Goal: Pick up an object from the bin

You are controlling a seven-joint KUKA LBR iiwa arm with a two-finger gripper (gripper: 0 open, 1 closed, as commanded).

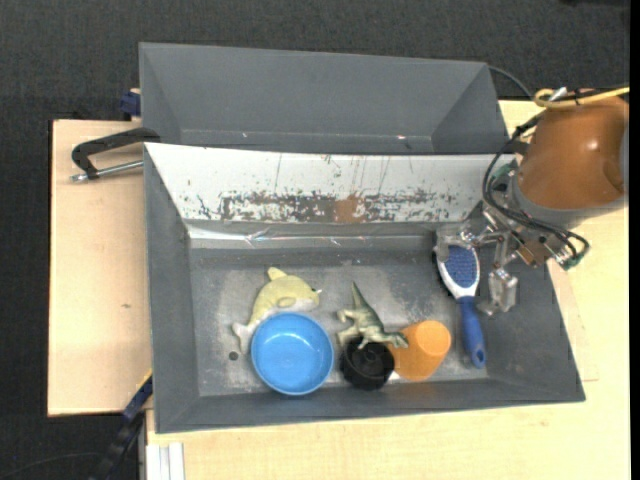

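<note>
Hand (488,266) sits low over the right side of the bin (170,298), bare metal parts hanging under the glossy rounded orange cover (575,158) on the wrist, with dark cables (497,183) looping beside it. From my seat I cannot tell whether the hand is open or closed.

Nearest thing: a brush (463,288), just beside the hand on its left. It has an oval head, white with a blue bristle patch, and a slim blue plastic handle running down toward the bin's front edge. The head looks to be touching or overlapping the hand's metal, but I cannot confirm which, nor that it is gripped.

The other things lie in a loose row along the front of the floor:
- orange cup (424,350), smooth plastic, tipped on its side, close to the brush handle's lower end
- black cup (367,364), round and dark inside, touching the orange one
- green toy lizard (365,323), spiky and thin-limbed, resting above the black cup
- blue bowl (291,355), round and shiny, mouth up
- pale yellow toy fish (283,296), rounded and matte, its lower part behind the blue bowl's rim

Bin is grey sheet metal with sloped walls. The back wall is scratched and rust-flecked.
</note>
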